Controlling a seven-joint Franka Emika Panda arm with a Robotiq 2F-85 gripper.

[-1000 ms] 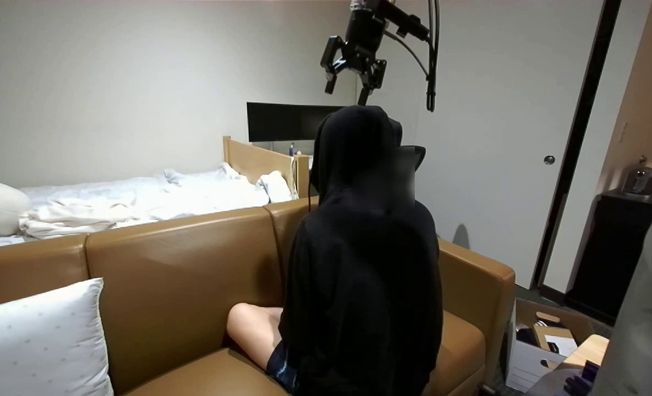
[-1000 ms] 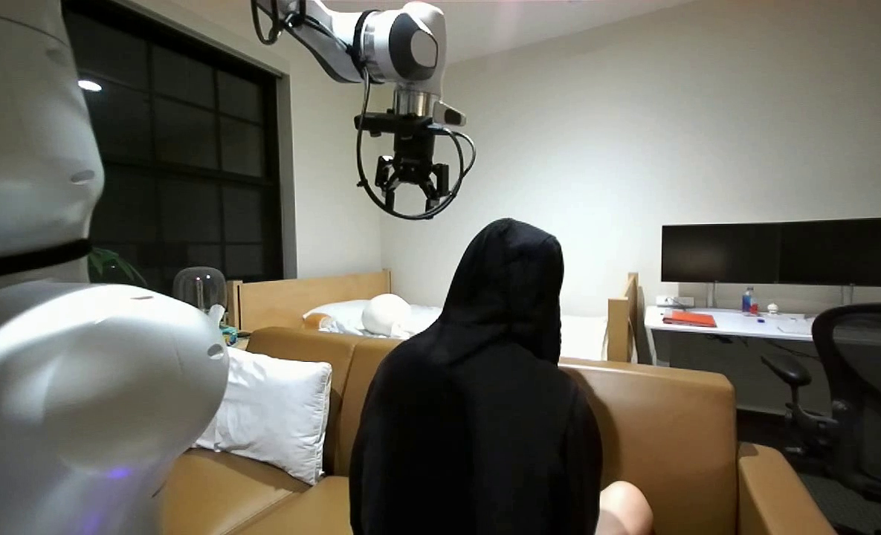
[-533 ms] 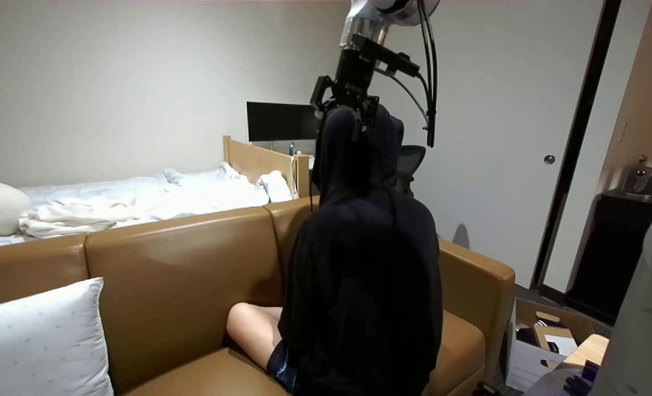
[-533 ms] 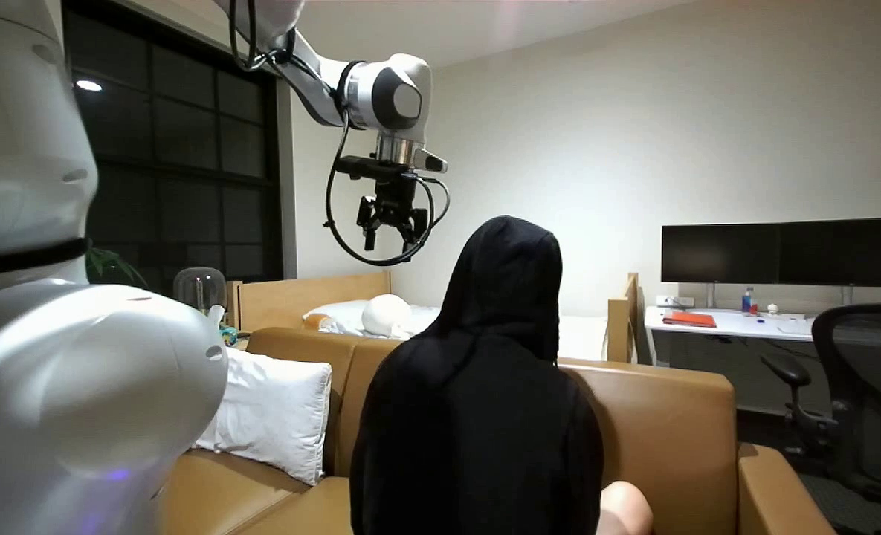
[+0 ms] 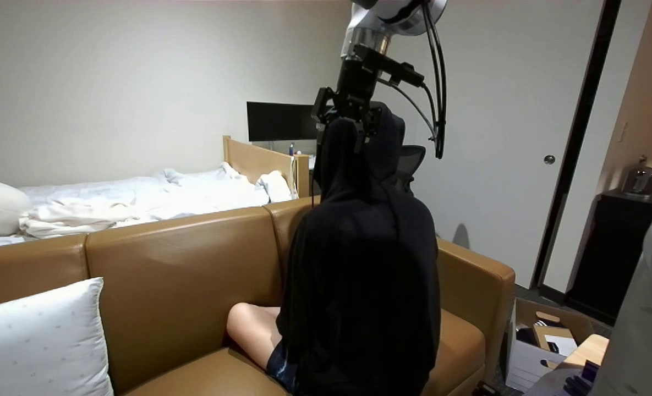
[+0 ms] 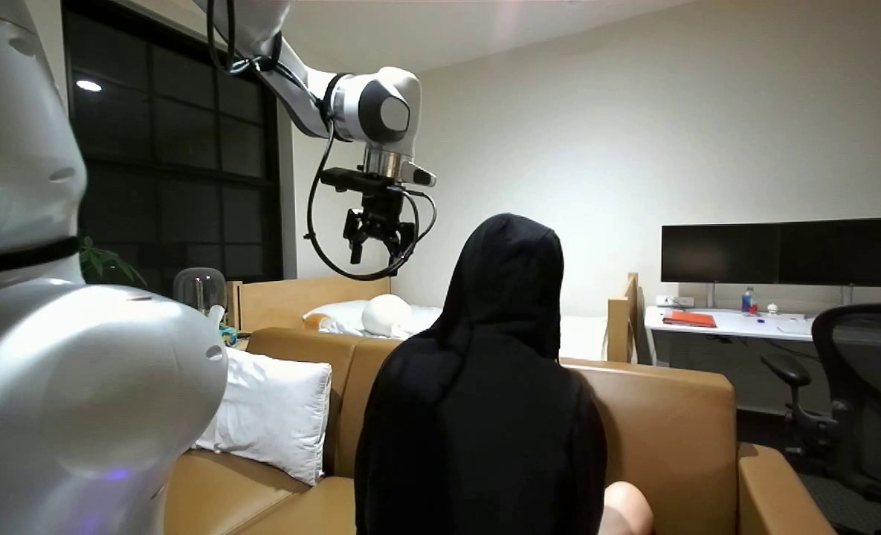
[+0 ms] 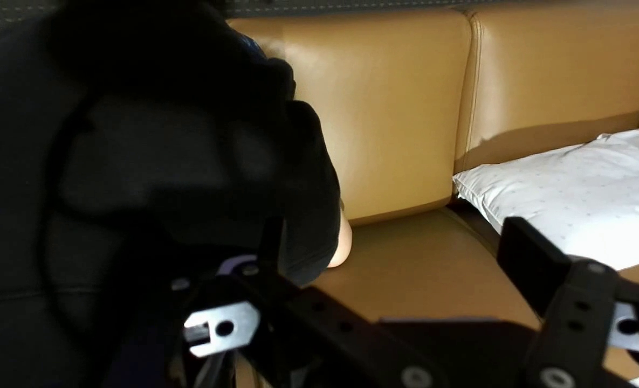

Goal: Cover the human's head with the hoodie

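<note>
Most of the left side in an exterior view belongs to the robot body (image 6: 98,386), between eight and nine o'clock from the hood (image 6: 511,271). Behind it the dark window (image 6: 187,148) fills the stretch toward ten, and a white pillow (image 6: 276,405) leans on the sofa (image 6: 656,409) at eight. Next the gripper (image 6: 375,258) hangs pointing down from the arm (image 6: 377,111), between nine and ten, near the hood but apart from it. The hoodie (image 6: 485,461) is on a seated person (image 6: 477,379) seen from behind; its hood stands up around the head, which the cloth hides. A bare knee (image 6: 628,509) shows at five. Further along, two monitors (image 6: 720,254) stand at three over a desk (image 6: 741,331) that bears a red folder (image 6: 689,319), with a chair (image 6: 867,401) between three and four.

Black on black, the gripper crosses the hood's top in an exterior view, and it is hard to say where either ends; a box (image 5: 526,366) there sits between four and five. The wrist view, read from its own centre, has the hoodie between nine and ten, then the fingers (image 7: 532,256) spread wide with the sofa showing between them, and the pillow at three.
</note>
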